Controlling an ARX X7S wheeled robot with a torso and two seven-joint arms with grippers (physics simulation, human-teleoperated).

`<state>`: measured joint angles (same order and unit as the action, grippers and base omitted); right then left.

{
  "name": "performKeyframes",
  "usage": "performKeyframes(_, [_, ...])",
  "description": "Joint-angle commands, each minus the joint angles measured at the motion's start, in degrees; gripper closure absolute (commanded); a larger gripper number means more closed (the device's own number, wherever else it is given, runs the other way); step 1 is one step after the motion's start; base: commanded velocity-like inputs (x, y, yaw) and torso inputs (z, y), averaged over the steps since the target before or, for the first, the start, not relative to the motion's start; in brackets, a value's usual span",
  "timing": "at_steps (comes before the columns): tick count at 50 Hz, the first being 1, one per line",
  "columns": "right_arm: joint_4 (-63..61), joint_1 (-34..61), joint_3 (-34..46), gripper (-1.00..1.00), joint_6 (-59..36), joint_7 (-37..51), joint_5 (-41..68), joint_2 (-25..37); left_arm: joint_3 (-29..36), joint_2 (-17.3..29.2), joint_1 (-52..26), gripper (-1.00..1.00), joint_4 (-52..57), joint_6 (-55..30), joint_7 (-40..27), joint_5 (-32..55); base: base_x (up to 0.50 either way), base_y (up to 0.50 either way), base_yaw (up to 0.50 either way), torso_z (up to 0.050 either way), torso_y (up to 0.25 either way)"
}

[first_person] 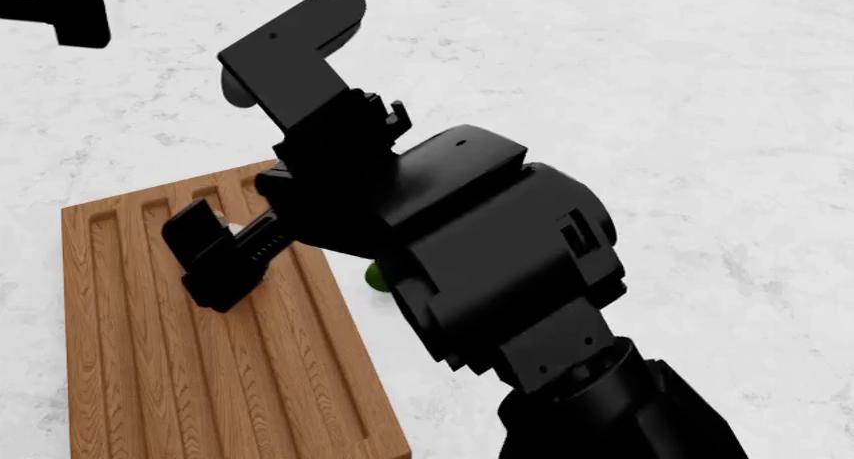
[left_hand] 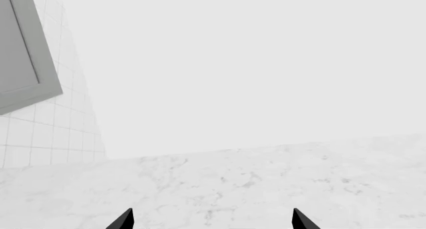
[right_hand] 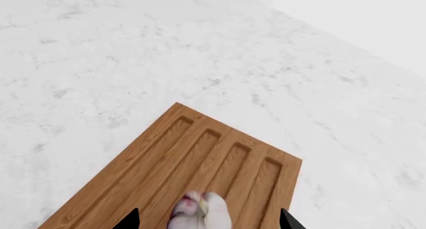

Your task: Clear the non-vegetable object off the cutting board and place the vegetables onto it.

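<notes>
We are looking down at a white marble counter (first_person: 694, 99) with a brown wooden cutting board (first_person: 147, 379) lying flat on it, four long grooves running along its length. Our right arm reaches over the board, and its gripper (right_hand: 207, 224) hangs above the grooved surface with fingers spread wide apart, holding nothing. Between those fingers, from the wrist camera, sits a small greyish-white bulb with a purple tint (right_hand: 199, 211), resting on the board near its middle grooves; from the head camera only a pale sliver of it shows behind the gripper. This garlic-like bulb looks light, firm and rounded, so we judge it may roll or squirt sideways under a pinch; taking it across its widest part, with fingers low on either side, seems safest. Just off the board's long right edge, a bit of green (first_person: 378, 277) peeks out from under the arm, probably the cucumber. The radish is not visible. Our left gripper (left_hand: 207, 221) points at bare counter well away from the board, fingers spread, empty.
</notes>
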<state>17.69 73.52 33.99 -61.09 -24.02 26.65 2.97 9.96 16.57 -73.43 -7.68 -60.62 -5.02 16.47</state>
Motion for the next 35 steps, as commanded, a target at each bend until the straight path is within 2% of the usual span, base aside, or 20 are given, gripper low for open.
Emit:
performKeyframes(1, [7.3,-0.2,3.0,-1.0,7.2,-2.4,-0.9,-2.5,-1.8,-0.6,2.8,-1.0,2.9,0.0,1.7,-0.1,0.0,0.0,0.0,0.0,0.0])
performKeyframes(26, [23.4,3.0,16.3,-1.0,21.6,-1.6,10.2,-2.8,-1.8,0.4,3.2,-1.0,2.6,0.7,1.5,0.1,0.0,0.0,0.0,0.0,0.0])
performKeyframes(35, [25.6,4.1,21.6,-1.0,23.5,-1.2,15.9,-2.7,-1.6,0.5,3.0,-1.0,2.6,0.7,1.5,0.1,0.0,0.0,0.0,0.0,0.0])
